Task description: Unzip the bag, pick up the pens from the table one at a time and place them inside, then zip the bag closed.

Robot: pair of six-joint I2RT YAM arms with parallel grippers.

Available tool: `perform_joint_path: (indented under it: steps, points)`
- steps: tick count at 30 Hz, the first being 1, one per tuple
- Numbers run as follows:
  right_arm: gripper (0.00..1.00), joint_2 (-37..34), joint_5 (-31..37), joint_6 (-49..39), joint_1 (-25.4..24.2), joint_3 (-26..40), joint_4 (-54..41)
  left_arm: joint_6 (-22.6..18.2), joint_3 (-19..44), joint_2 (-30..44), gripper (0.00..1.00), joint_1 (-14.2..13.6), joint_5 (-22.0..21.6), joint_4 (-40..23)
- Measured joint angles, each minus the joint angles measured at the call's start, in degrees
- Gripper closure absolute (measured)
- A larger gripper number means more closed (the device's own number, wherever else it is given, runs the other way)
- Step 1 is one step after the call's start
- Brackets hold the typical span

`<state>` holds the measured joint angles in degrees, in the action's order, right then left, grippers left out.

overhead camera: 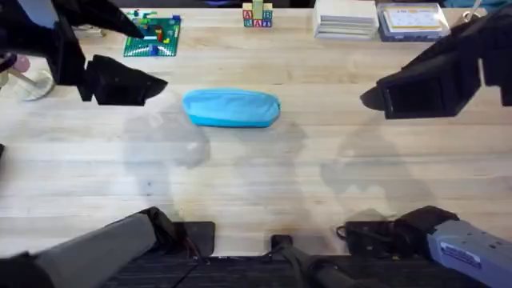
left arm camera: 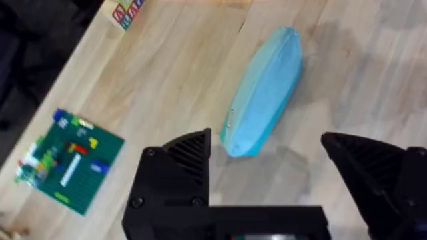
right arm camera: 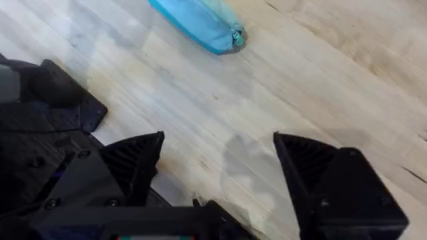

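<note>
Light blue bag [overhead camera: 231, 108] flat on table [overhead camera: 256, 184], long axis left-right

Table [overhead camera: 264, 176]: light wooden butcher-block planks with visible grain, smooth, faintly sheened. Bag [overhead camera: 231, 108]: soft light blue cloth, matt, with a zip seam running along its length. Left gripper [left arm camera: 267, 163] and right gripper [right arm camera: 219, 160]: black matt plastic fingers with ribbed inner faces. Baseplate [overhead camera: 153, 36], far left: green studded plastic carrying small coloured bricks.
</note>
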<state>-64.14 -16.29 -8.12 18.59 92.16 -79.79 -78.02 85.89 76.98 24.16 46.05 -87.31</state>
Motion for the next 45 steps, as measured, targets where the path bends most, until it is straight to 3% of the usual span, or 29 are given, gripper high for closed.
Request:
perform_joint_path:
  steps: [5,10,13,21,26,29,37,45]
  points:
    - [0.005,0.0,0.0,0.0,0.0,0.0,-1.8,13.2,0.0,-2.8,0.003,-3.0,-4.0,-1.3]
    - [0.004,0.1,0.0,-3.1,0.0,0.0,-4.3,19.6,0.0,-3.2,0.004,-5.7,-5.9,-7.7]
    - [0.005,1.6,0.0,-4.8,0.0,-1.5,-2.5,21.1,0.0,-3.2,0.004,-6.6,-6.6,-8.3]
    - [0.005,12.3,0.0,-6.2,-0.7,-15.0,4.6,23.4,0.0,-3.2,0.004,-6.7,-3.6,-8.3]
    - [0.005,15.0,0.0,-5.3,-0.9,-20.4,7.5,23.9,0.0,-3.2,0.002,-6.7,-2.2,-9.2]
    - [0.005,15.7,0.0,-4.5,-0.9,-21.7,8.3,24.9,-0.7,-3.8,0.002,-6.7,-2.1,-6.5]
    - [0.005,15.8,0.0,-2.3,-0.9,-22.1,11.1,34.7,-10.8,-14.1,0.002,-6.7,-5.4,5.9]
    - [0.005,16.1,0.0,-2.0,-0.9,-24.6,14.7,41.5,-21.2,-22.8,0.002,-6.7,-7.9,11.5]
